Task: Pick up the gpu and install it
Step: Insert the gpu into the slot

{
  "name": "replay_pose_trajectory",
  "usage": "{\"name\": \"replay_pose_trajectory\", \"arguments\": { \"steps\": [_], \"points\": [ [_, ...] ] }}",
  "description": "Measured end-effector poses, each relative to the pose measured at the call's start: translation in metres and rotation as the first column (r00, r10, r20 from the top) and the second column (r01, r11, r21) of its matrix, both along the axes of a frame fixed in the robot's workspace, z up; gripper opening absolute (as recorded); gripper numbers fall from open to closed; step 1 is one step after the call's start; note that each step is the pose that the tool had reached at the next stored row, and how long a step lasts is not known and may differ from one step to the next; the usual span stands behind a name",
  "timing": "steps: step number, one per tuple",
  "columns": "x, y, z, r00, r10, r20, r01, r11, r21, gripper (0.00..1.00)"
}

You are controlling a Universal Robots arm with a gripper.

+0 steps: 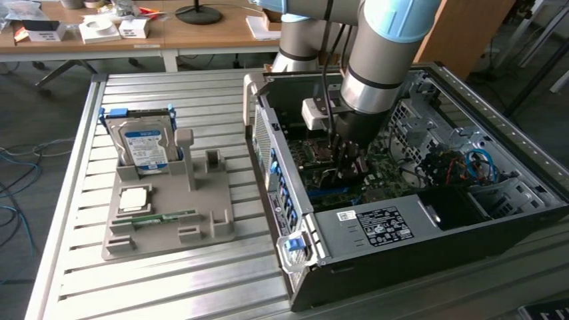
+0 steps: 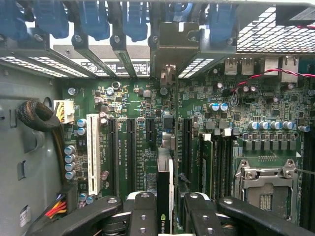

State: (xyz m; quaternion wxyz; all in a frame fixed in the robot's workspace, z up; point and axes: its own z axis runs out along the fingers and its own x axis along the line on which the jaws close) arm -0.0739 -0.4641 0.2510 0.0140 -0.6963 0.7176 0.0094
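My gripper (image 1: 347,165) reaches down into the open computer case (image 1: 382,227), over the green motherboard (image 2: 246,113). In the wrist view the gripper (image 2: 165,216) is shut on the gpu (image 2: 165,187), which I see edge-on as a thin dark card with a small logo between the black fingers (image 2: 142,216). The card runs along a long black expansion slot (image 2: 186,142). Its silvery end bracket (image 2: 172,44) stands at the case's rear slot openings. I cannot tell whether the card's edge is seated in the slot.
On the slatted table, a grey fixture (image 1: 200,223) holds a hard drive (image 1: 144,143), a processor chip (image 1: 133,199) and a memory stick (image 1: 164,217). Inside the case are a processor socket (image 2: 266,187), a white slot (image 2: 92,152), blue latches (image 2: 93,19) and cable bundles (image 2: 37,115).
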Motion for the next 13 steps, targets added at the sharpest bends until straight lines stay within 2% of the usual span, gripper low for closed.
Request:
{"name": "replay_pose_trajectory", "arguments": {
  "steps": [13],
  "points": [
    [-0.0003, 0.0011, -0.0016, 1.0000, 0.000, -0.0001, 0.000, 1.0000, -0.0002, 0.26]
  ]
}}
